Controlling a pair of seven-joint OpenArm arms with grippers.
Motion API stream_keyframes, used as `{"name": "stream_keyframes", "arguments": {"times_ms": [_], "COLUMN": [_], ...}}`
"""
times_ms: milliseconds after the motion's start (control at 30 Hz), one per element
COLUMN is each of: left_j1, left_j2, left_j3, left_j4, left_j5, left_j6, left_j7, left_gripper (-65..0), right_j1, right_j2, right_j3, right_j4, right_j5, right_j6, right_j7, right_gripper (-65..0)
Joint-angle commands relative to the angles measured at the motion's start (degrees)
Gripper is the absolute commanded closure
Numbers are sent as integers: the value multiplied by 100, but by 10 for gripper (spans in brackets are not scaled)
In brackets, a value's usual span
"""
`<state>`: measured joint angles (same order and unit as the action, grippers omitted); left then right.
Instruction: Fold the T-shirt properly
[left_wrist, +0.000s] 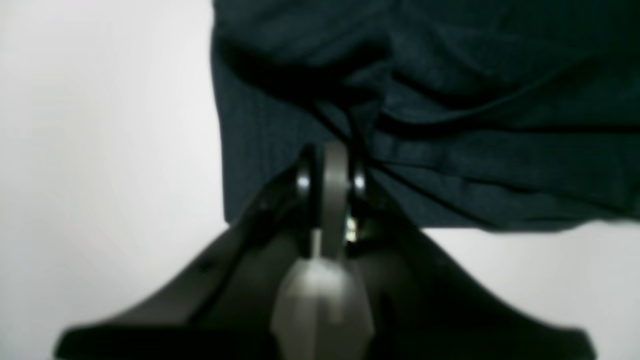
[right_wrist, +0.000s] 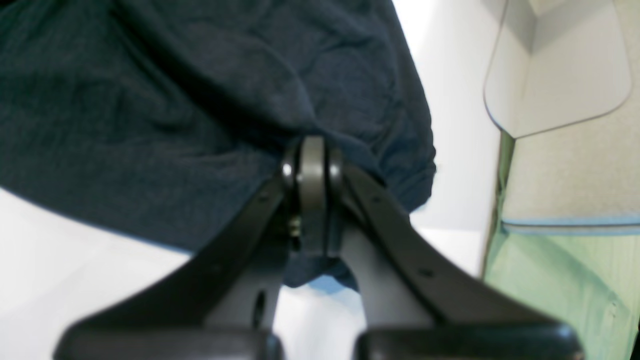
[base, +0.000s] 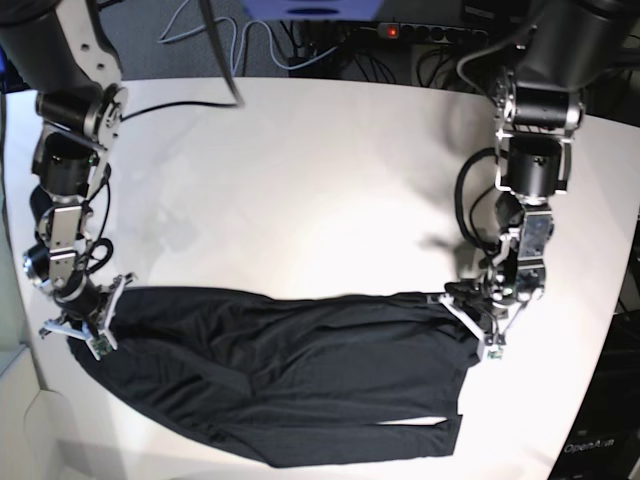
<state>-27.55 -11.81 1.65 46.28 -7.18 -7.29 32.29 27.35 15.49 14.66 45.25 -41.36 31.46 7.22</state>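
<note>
The T-shirt (base: 290, 380) is a dark charcoal garment stretched in a wide band across the near part of the white table (base: 300, 180), wrinkled along its length. My left gripper (base: 468, 318) is at the shirt's right end in the base view. In the left wrist view this left gripper (left_wrist: 332, 150) is shut on a pinch of the T-shirt (left_wrist: 450, 100), with folds radiating from the tips. My right gripper (base: 85, 330) is at the shirt's left end. Seen from the right wrist, the right gripper (right_wrist: 312, 145) is shut on the bunched edge of the T-shirt (right_wrist: 175, 100).
Cables and a power strip (base: 400, 30) lie beyond the table's far edge. The table's left edge runs close to my right gripper; past it the right wrist view shows green floor (right_wrist: 565, 285) and a pale grey panel (right_wrist: 560, 65). A black box (base: 600, 440) stands at the lower right.
</note>
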Motion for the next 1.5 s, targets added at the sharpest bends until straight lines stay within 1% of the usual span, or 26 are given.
{"name": "stream_keyframes", "arguments": {"times_ms": [0,67,167,267,433,600,733,967,1067,1100,1133,1233,1267,1400,1467], "left_j1": [-203,-282,-414,-608,-783,-880,-880,-801,-704,-695,-652,-572,-546,-502,-432], "left_j2": [52,192,315,315,315,324,324,324,289,271,271,254,245,157,140], "left_j3": [-11,-29,-38,-46,-90,-574,-644,-618,-618,-618,-618,-609,-609,-609,-609], "left_j4": [9,-114,-369,-615,-747,-747,-747,-756,-756,-756,-756,-756,-756,-756,-756], "left_j5": [125,388,582,564,555,555,564,599,608,608,608,608,617,617,617], "left_j6": [-23,-23,-23,-23,-14,-14,-14,-14,-14,-14,-14,-14,-14,-14,-23], "left_j7": [-192,-350,-429,-456,-755,-772,-799,-799,-799,-799,-799,-799,-799,-790,-790], "left_gripper": [-23,-23,-23,-23,-23,-23,-23,-23,-23,-23,-23,-23,-23,-23,-24], "right_j1": [170,170,126,12,-94,-164,-182,-138,-129,-76,-6,153,214,249,232], "right_j2": [144,161,188,267,284,346,390,337,205,196,179,21,3,-129,-129], "right_j3": [16,16,16,16,25,25,25,7,-11,-11,-11,-2,7,16,16], "right_j4": [103,94,94,129,129,121,129,103,121,86,59,-143,-152,-161,-169], "right_j5": [97,97,97,97,97,97,106,106,106,106,114,114,114,106,106], "right_j6": [-83,-83,-83,-83,-83,-83,-83,-83,-74,-56,32,480,550,577,586], "right_j7": [117,117,117,117,117,117,117,170,179,179,179,161,135,117,117], "right_gripper": [-1,-1,-1,-1,-1,-1,-1,-1,-1,-1,-1,-1,-1,-1,-1]}}
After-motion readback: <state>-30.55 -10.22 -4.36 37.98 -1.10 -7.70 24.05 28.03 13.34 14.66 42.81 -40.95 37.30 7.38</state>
